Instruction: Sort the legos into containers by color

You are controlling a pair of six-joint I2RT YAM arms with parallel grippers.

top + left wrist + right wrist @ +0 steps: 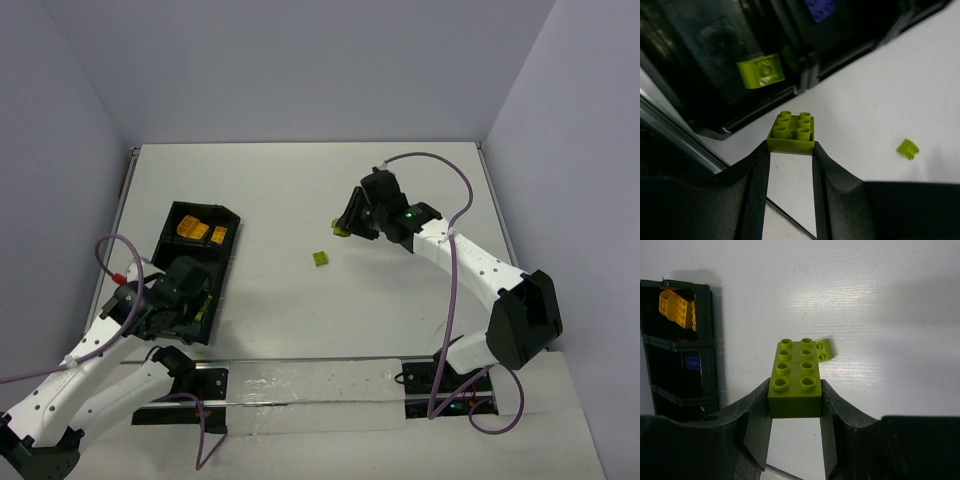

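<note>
My left gripper [790,147] is shut on a lime-green six-stud lego [791,132], just off the near side of the black tray [805,75]. It hovers over the tray's near end in the top view [195,300]. One compartment holds a lime lego [760,71], another a blue-purple one [820,9]. My right gripper [795,390] is shut on a long lime lego [795,377] above the table, right of centre in the top view [350,222]. Orange-yellow legos [193,229] lie in the far compartment.
A small lime lego [320,259] lies loose on the white table [300,190] between the tray [236,222] and my right gripper. It shows behind the held brick in the right wrist view [824,350] and in the left wrist view [908,148].
</note>
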